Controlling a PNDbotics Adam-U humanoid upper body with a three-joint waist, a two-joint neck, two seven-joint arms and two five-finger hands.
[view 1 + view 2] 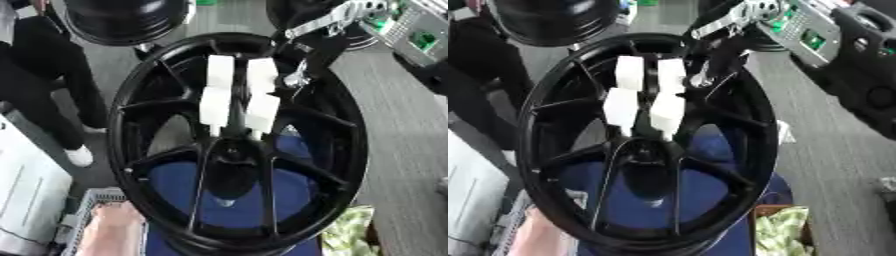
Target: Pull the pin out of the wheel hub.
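The black wheel hub (236, 145) lies face up above a blue surface (227, 200). The right robot hand (238, 95) reaches in from the upper right, fingers (214, 102) beside the back right white block, holding nothing. The pin cannot be made out. Spokes could snag the fingers.

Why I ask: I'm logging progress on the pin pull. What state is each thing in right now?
wheel hub: lying flat, spoked face up.
right hand: reaching in from the upper right, tips beside the back right white block; grip cannot be made out.
pin: cannot be made out, so in or out is unclear.
left hand: not in view.
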